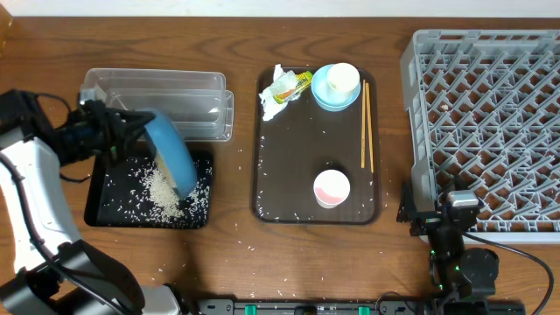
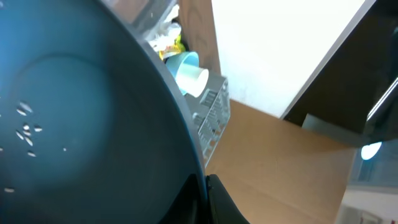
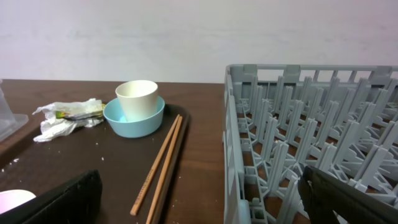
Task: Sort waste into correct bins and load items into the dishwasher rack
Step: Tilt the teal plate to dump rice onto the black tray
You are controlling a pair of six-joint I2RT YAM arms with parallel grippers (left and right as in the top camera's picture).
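Observation:
My left gripper (image 1: 137, 129) is shut on the rim of the large dark-blue bowl (image 1: 172, 154), which is tipped steeply over the shallow black tray (image 1: 103, 206). Rice grains (image 1: 164, 198) lie heaped in that tray under the bowl. In the left wrist view the bowl (image 2: 81, 124) fills the left half of the frame, a few grains (image 2: 26, 129) cling inside it, and the gripper (image 2: 206, 200) pinches its edge. The tissue (image 1: 273, 98), wrapper (image 1: 299, 82), light-blue bowl (image 1: 324, 96) holding the white cup (image 1: 343, 79), pink cup (image 1: 332, 188) and chopsticks (image 1: 367, 127) lie on the brown tray. My right gripper (image 3: 205, 205) is open and holds nothing, beside the grey rack (image 1: 490, 131).
The clear tub (image 1: 157, 94) stands just behind the black tray. The dark brown serving tray (image 1: 289, 166) sits mid-table. Stray grains dot the wood around both trays. The rack's left wall (image 3: 233, 143) rises between my right fingers.

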